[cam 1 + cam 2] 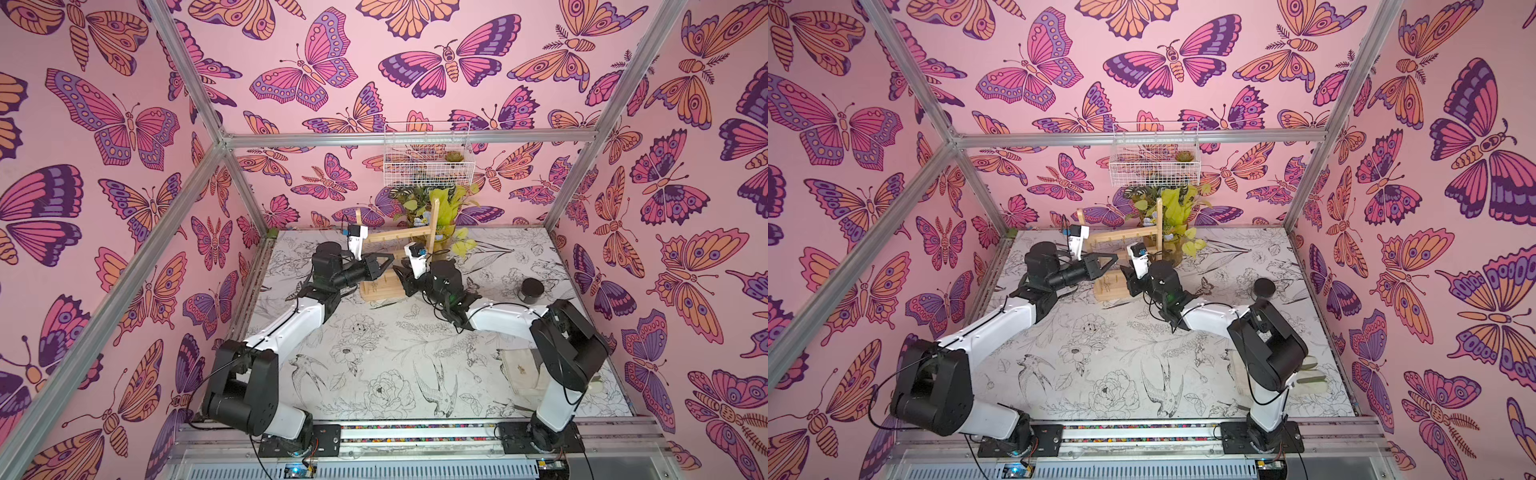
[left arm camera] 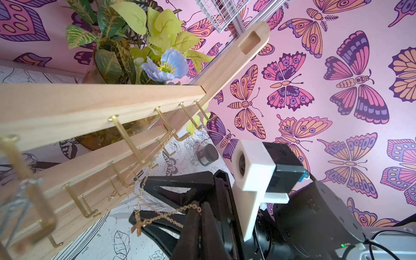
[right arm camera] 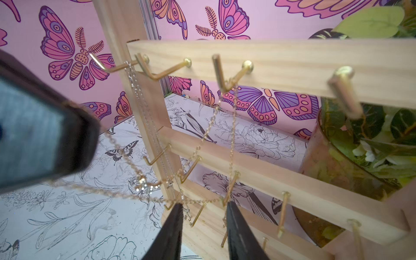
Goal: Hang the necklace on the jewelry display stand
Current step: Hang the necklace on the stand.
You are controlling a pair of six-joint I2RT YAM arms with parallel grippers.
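The jewelry display stand [image 1: 433, 224] [image 1: 1158, 226] is a light wooden rack at the back of the table, tilted in both top views. The necklace [image 2: 162, 216], a fine gold chain with a cross pendant, hangs from a hook on the top crossbar [image 3: 270, 60]. From there it drapes down and across to my left gripper [image 2: 202, 210] [image 1: 390, 259], which is shut on the chain. My right gripper [image 3: 204, 208] [image 1: 397, 272] faces the rack from the other side, its jaws apart. The chain [image 3: 202, 200] runs across its fingertips [image 3: 177, 211].
A thin silver chain [image 3: 135, 85] hangs from another top hook. A potted plant [image 1: 442, 208] stands right behind the rack, under a white wire basket [image 1: 428, 162] on the wall. A black jar [image 1: 532, 289] sits at the right and a cloth [image 1: 519, 368] lies near the right arm's base.
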